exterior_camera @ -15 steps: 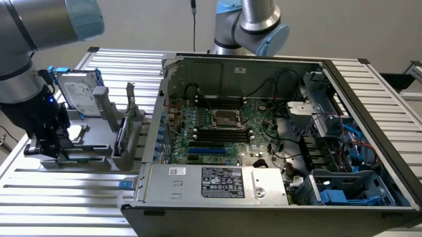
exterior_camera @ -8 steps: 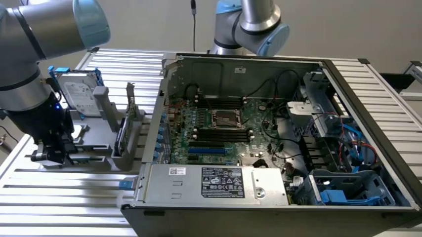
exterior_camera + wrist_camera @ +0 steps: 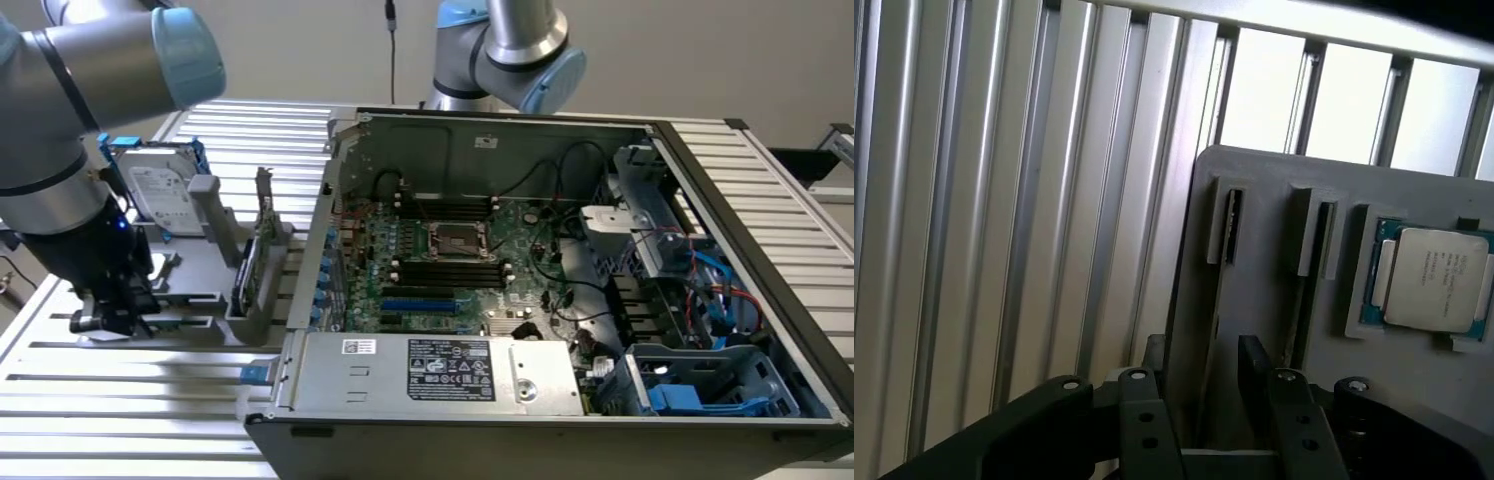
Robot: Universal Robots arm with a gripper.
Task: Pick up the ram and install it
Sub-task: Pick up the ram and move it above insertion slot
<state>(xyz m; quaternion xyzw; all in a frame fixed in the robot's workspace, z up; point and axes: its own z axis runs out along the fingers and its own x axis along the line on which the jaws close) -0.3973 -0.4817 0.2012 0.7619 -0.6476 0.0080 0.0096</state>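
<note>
The job is sitting at the pick-up stage, I'd say: the black two-fingered gripper [image 3: 114, 316] is hanging low over a corner of the grey moulded parts holder [image 3: 200, 300] on the slatted aluminium table [image 3: 134, 400], its jaws standing partly open and gripping nothing. In the wrist view the fingers [image 3: 1259, 385] are straddling the line of a narrow slot by the holder's edge. In that slot the ram [image 3: 1231, 228], a thin dark stick seen edge-on, is standing untouched, near the fingertips but apart from them. A clean grasp looks to be calling for the jaws centred on that thin edge and squared to the slot, since the grey posts on either side are leaving little room. A second slot [image 3: 1316, 240] is running just beside it with a dark strip inside; whether that is another stick I cannot tell. Beyond it a square silver processor [image 3: 1436, 275] is lying in its pocket. In the exterior view a silver hard drive with blue rails [image 3: 158, 195] is standing at the back of the holder. To the exterior view's right, the open computer case [image 3: 481, 140] is showing the green motherboard [image 3: 400, 250], where the long black memory slots [image 3: 454, 268] are lying among black cables [image 3: 587, 300].
</note>
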